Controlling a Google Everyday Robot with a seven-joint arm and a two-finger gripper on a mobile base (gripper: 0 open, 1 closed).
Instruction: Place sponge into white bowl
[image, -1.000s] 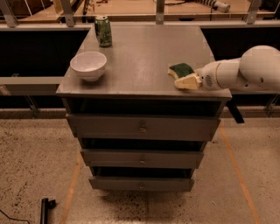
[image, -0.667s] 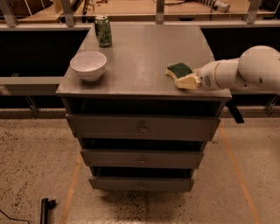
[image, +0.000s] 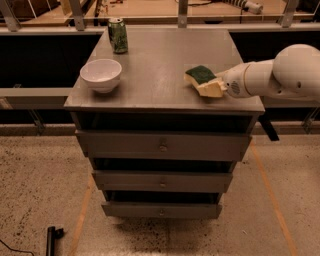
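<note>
The sponge is at the table's 3 o'clock, held by the gripper. It should be lifted clear and carried toward 9 o'clock, over the bowl.

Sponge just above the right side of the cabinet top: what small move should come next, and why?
Likely lift the sponge clear of the cabinet top. The gripper sits against the sponge's near right edge, the sponge seems to be held just above the cabinet top, and the white bowl stands empty, apart at the front left.
</note>
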